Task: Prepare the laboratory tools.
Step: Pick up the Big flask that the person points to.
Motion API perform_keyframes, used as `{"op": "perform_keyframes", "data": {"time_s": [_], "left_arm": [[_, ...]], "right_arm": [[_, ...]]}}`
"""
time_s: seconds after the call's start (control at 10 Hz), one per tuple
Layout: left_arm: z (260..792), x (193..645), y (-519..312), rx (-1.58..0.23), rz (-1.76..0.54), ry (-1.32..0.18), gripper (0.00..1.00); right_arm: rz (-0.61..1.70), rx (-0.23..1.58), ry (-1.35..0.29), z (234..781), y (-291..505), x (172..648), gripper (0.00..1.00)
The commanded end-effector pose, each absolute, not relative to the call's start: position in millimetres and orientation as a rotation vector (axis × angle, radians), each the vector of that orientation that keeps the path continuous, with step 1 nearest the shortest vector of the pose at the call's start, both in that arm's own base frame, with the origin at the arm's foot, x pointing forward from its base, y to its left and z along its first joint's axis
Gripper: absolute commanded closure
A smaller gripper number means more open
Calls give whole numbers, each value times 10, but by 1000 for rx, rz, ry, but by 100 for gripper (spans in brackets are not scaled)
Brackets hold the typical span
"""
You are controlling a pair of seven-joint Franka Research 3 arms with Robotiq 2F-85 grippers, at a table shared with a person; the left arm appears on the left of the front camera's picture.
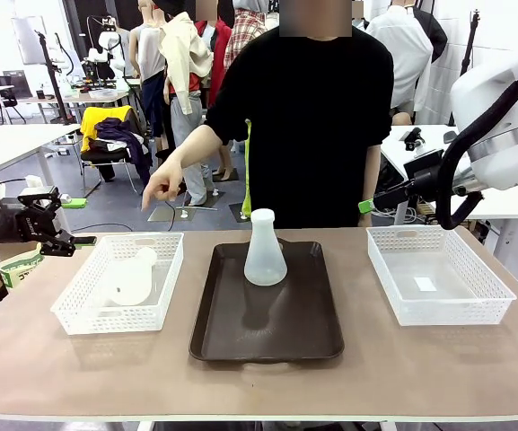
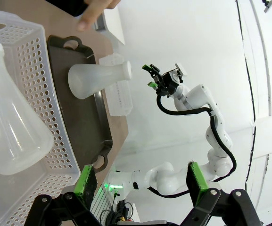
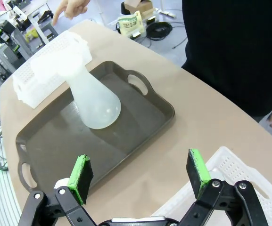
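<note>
Frosted flask on tray; second flask in basket; end effectors released

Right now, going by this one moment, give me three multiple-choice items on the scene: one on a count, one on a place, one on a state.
1. How many conical flasks are there?
A. one
B. two
C. four

2. Where does the upright flask stand?
A. on the bare tabletop
B. on the floor
C. on the dark brown tray

3. The other flask, in the left basket, is:
A. lying on its side
B. standing upright
C. broken in pieces

Answers:
1 B: one stands on the tray and one is in the basket.
2 C: its wide base rests on the tray's floor, toward the far end.
3 A: its neck runs along the basket's floor instead of pointing up.
</note>
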State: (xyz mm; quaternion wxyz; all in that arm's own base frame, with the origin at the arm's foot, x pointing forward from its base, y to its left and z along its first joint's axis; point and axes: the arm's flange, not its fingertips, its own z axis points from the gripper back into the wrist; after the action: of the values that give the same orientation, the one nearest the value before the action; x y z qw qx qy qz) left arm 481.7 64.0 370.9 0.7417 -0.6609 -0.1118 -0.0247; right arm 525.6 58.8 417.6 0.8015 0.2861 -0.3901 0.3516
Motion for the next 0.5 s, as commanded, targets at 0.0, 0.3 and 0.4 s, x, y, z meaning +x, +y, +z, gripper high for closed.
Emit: {"op": "perform_keyframes", "data": {"time_s": [0.0, 0.3, 0.4], "left_arm": [[3720, 4804, 648, -1442, -58, -245, 0], [3720, 4804, 648, -1442, -58, -245, 0], [3720, 4804, 648, -1442, -58, -245, 0]], "right_arm": [[756, 612, -836, 4184, 589, 5249, 0], [756, 612, -836, 4184, 589, 5249, 0], [756, 612, -836, 4184, 589, 5249, 0]]}}
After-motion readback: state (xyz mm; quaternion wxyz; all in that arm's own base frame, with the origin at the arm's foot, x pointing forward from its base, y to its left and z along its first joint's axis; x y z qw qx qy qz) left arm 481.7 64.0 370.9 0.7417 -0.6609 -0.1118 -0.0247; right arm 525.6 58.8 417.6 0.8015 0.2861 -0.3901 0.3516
